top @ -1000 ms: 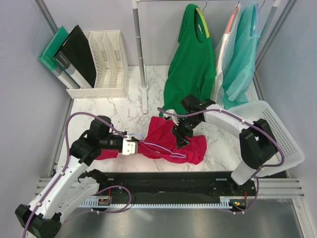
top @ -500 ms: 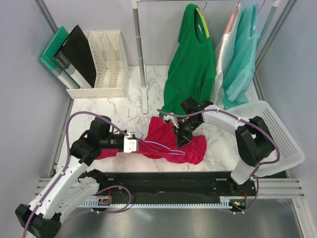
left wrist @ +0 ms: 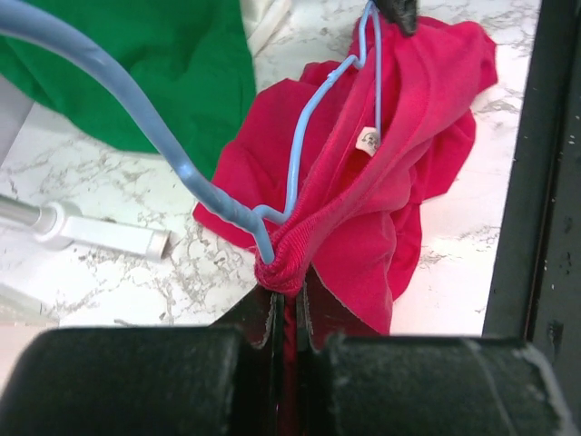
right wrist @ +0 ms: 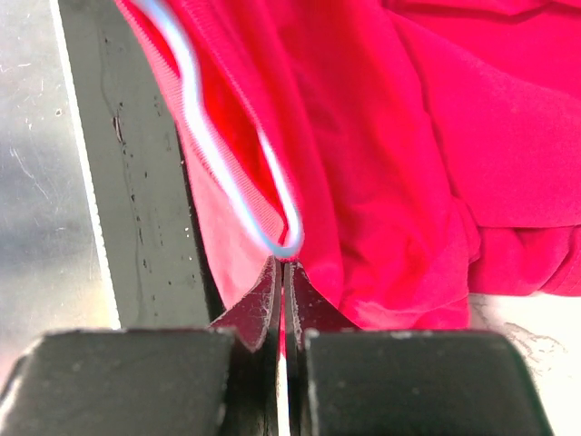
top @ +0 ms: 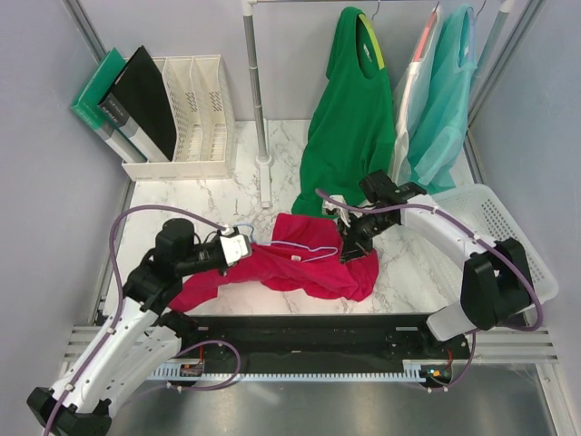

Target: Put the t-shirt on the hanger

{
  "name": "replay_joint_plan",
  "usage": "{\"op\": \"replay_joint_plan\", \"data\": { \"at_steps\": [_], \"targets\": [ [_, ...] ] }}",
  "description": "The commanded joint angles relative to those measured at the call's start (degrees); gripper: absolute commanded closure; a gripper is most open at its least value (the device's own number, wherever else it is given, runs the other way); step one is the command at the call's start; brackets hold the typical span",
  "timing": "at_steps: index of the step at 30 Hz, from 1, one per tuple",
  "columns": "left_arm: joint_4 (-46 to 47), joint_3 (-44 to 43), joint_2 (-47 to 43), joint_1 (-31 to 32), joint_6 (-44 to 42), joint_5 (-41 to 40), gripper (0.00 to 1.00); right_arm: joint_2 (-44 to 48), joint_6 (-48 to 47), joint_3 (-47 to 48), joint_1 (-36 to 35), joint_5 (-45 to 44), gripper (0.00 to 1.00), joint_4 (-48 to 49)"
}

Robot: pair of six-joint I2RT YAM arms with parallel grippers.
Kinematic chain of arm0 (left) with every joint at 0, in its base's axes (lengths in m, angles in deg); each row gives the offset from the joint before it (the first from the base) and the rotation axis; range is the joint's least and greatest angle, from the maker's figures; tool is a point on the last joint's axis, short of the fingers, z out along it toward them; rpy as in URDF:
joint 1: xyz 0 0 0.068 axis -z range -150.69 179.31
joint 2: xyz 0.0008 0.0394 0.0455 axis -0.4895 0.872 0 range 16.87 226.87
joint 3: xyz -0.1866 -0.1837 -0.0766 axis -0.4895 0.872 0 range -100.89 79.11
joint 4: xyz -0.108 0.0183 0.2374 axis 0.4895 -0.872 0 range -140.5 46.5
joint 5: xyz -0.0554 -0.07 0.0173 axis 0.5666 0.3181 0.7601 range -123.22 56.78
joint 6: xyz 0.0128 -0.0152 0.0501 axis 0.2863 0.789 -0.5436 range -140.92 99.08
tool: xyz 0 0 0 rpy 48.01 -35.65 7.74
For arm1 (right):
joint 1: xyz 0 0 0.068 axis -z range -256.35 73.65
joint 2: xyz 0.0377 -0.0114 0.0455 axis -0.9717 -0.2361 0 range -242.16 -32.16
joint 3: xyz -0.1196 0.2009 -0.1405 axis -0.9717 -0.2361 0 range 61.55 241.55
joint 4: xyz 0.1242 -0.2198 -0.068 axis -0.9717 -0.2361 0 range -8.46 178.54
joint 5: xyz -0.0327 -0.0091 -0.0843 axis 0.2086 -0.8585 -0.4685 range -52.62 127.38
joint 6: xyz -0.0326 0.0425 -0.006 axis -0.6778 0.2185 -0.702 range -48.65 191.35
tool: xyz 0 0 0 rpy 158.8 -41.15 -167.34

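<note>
The crimson t-shirt (top: 313,272) lies bunched on the marble table, between both grippers. The light-blue wire hanger (top: 307,247) sits partly inside it, and its hook (left wrist: 100,73) curves out of the collar. My left gripper (top: 243,247) is shut on the ribbed collar (left wrist: 283,272), right where the hanger's neck comes out. My right gripper (top: 350,254) is shut on the hanger's bent end. The hanger's bent corner (right wrist: 289,243) sits right at its tips. Its black tip (left wrist: 397,11) shows at the hanger's far end in the left wrist view.
A dark green t-shirt (top: 349,118) and a teal shirt (top: 449,100) hang from the rail behind. The rail's pole (top: 259,100) stands at the back centre. White file holders (top: 191,109) are back left, a white basket (top: 513,245) at right, and a black strip (top: 309,331) along the near edge.
My right gripper closed and moved right, and the hanger's end moved back. The left gripper stayed shut and pulled back slightly. The t-shirt now spreads wider.
</note>
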Motion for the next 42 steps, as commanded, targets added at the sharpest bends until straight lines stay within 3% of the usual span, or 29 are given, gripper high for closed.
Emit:
{"op": "replay_joint_plan", "data": {
  "at_steps": [1,4,11,21,30,38,42],
  "targets": [
    [6.0,-0.5,1.2,0.2,8.3,-5.3,0.98,2.7,-0.7,-1.5,0.2,1.8,1.00,0.8],
    [4.3,-1.2,2.9,0.2,6.0,-5.7,0.98,3.4,-0.4,-1.4,0.8,2.1,1.00,0.5],
    [-0.8,0.1,-0.6,0.2,-3.9,2.7,0.98,3.1,-1.3,2.3,3.4,2.0,1.00,-2.0],
    [-1.7,-0.6,1.1,0.2,-5.1,1.3,0.98,3.4,-2.8,4.4,3.3,2.9,1.00,-4.5],
    [-1.1,-8.9,13.0,1.7,-2.0,4.3,0.98,7.4,1.1,9.4,1.5,5.4,1.00,-7.1],
    [5.3,-11.6,16.7,6.2,1.4,5.7,0.98,11.7,10.6,8.3,-7.1,0.7,1.00,2.2],
    [5.3,-11.5,15.4,6.6,0.0,7.9,0.98,12.1,11.4,9.1,-7.8,-2.1,1.00,3.2]
  ]
}}
